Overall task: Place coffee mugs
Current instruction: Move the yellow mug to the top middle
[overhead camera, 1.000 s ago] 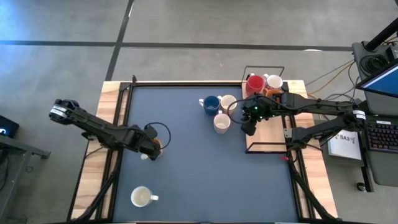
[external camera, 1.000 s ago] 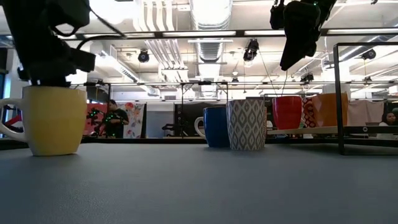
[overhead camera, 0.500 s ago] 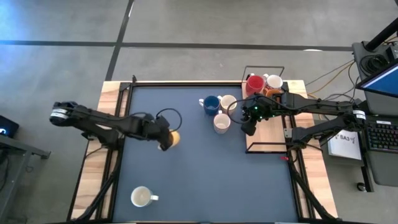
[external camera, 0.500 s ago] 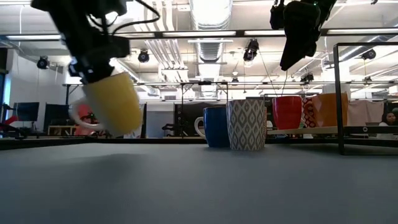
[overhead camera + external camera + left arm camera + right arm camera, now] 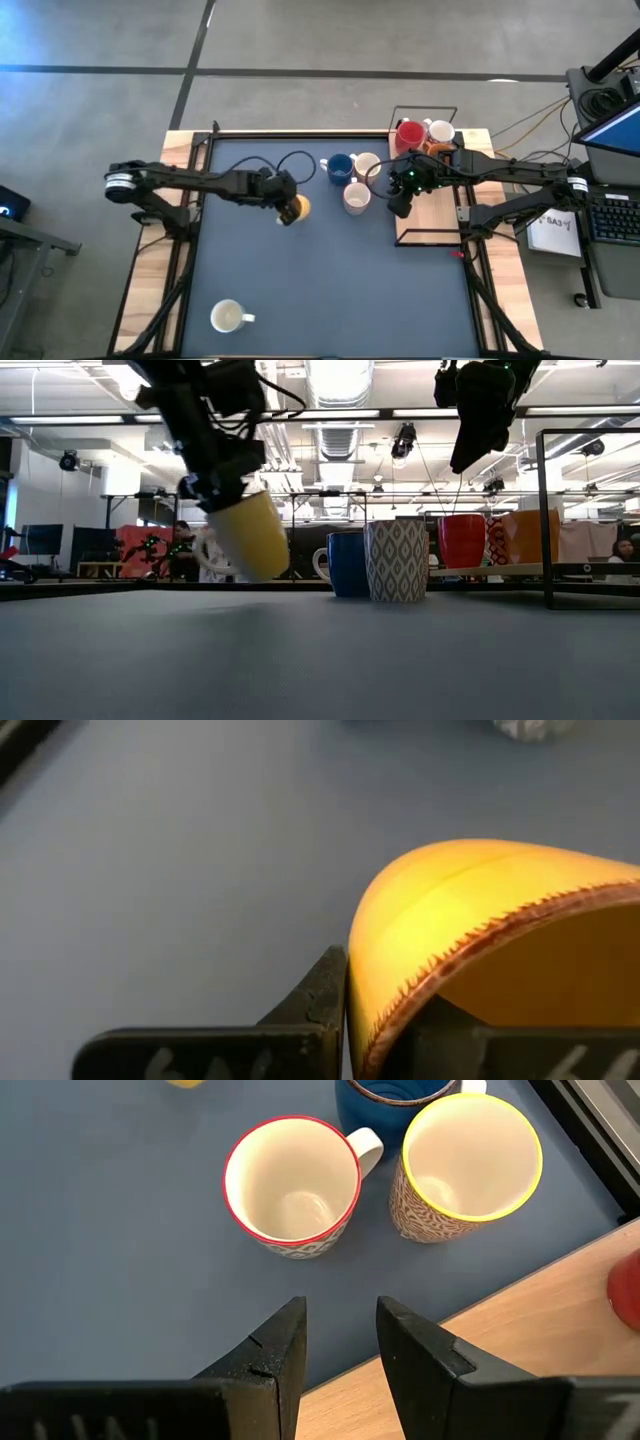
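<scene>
Above the mat, left of the blue mug [image 5: 339, 167], the left gripper [image 5: 284, 200] carries a yellow mug [image 5: 296, 208], one finger inside the rim and one outside, tilted and clear of the surface in the low view. This looks like the carry step toward the cluster of blue mug and two patterned mugs [image 5: 293, 1187]. Next it needs levelling and setting down just beside them without knocking any. The right gripper [image 5: 402, 195] hovers near the rack [image 5: 427, 238], fingers narrowly apart and empty. A white mug [image 5: 229, 317] sits well apart.
</scene>
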Robot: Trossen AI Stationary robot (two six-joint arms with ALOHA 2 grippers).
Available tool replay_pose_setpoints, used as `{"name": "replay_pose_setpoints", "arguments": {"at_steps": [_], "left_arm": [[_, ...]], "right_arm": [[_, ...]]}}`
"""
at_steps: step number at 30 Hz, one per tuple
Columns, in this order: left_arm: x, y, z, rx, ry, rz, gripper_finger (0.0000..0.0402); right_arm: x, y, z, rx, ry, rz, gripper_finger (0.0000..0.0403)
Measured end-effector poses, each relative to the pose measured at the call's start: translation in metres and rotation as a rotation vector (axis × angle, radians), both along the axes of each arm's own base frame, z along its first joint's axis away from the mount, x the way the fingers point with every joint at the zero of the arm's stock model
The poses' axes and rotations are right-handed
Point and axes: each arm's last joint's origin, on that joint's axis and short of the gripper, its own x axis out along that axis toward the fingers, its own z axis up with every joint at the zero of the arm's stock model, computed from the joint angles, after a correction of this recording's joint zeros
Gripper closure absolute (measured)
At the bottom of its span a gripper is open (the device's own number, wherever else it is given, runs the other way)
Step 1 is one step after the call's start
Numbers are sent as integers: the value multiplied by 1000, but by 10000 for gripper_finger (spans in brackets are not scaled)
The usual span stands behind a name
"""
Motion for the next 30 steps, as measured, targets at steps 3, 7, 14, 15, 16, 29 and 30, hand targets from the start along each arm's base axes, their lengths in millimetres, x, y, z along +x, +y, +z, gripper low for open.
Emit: {"name": "replay_pose_setpoints", "arguments": {"at_steps": [3, 7, 14, 15, 16, 29, 30], "left_arm": [[13, 8, 2, 6, 6, -29, 396], [26, 19, 1, -3, -6, -77, 396], [36, 38, -4, -23, -60, -109, 396], [37, 40, -4, -23, -71, -109, 396], [39, 43, -6, -26, -85, -112, 396], [43, 62, -21, -100, -103, -114, 391], [43, 64, -21, -99, -106, -111, 389]], "right_arm": [[0, 0, 0, 0, 0, 0, 291], [0, 0, 0, 0, 0, 0, 291], [0, 0, 0, 0, 0, 0, 291], [0, 0, 0, 0, 0, 0, 291], [0, 0, 0, 0, 0, 0, 291], [0, 0, 0, 0, 0, 0, 291], [0, 0, 0, 0, 0, 0, 291]]}}
